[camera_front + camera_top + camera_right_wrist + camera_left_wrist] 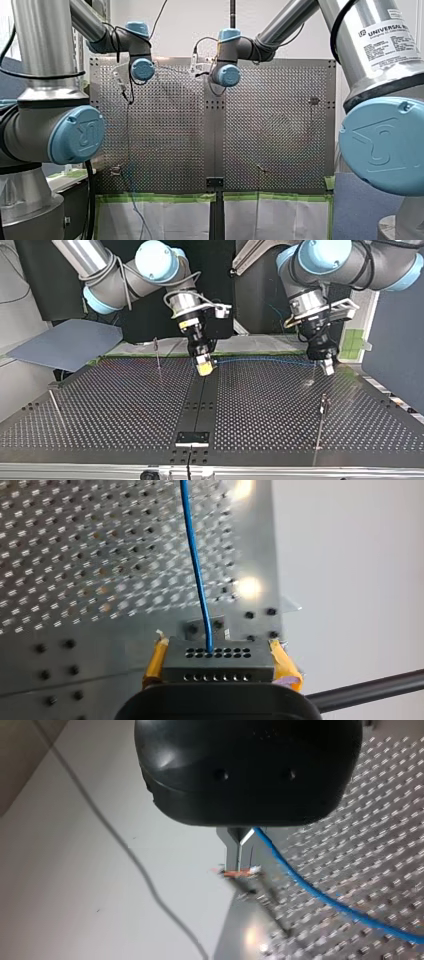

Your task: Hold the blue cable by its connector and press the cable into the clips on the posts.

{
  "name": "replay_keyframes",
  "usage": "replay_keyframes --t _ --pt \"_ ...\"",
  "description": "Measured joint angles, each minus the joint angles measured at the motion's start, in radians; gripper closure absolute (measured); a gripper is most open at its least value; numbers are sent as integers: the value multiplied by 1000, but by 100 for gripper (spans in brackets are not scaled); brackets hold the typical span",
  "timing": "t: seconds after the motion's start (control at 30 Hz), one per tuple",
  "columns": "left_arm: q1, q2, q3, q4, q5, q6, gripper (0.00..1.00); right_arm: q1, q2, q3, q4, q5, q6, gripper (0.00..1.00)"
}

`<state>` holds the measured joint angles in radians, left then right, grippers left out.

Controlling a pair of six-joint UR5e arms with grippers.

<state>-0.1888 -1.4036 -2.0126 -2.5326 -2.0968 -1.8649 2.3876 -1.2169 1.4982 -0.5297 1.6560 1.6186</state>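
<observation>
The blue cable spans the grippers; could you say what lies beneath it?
Only the perforated table shows under the blue cable between the grippers; my right gripper covers one end, and past my left gripper the cable hangs off the table's edge.

Left arm and right arm: silver tubes, grey joint housings, light-blue end caps embossed with UR logo. White "UNIVERSAL ROBOTS" label and black cable on right arm. Left gripper: glossy black housing, two small holes, thin metal fingers. Right gripper: black body, yellow pads.
</observation>
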Motion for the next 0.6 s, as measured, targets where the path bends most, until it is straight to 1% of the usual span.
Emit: replay_keyframes --t 0.1,0.23,0.3,0.4,0.5,0.6 --pt "17 26 9 -26 10 -1 100 1 1 -28 4 -2 2 100" --pt "28 46 23 -58 35 3 100 1 2 -52 5 -15 3 100" --pt "32 40 32 -78 52 5 100 2 2 -60 5 -20 3 100" --pt "37 20 40 -106 67 8 100 2 3 -71 5 -24 3 100" --pt "42 1 43 -137 73 10 100 3 4 -79 5 -25 3 100" --pt "48 5 43 -166 78 11 100 3 9 -91 5 -25 4 100"
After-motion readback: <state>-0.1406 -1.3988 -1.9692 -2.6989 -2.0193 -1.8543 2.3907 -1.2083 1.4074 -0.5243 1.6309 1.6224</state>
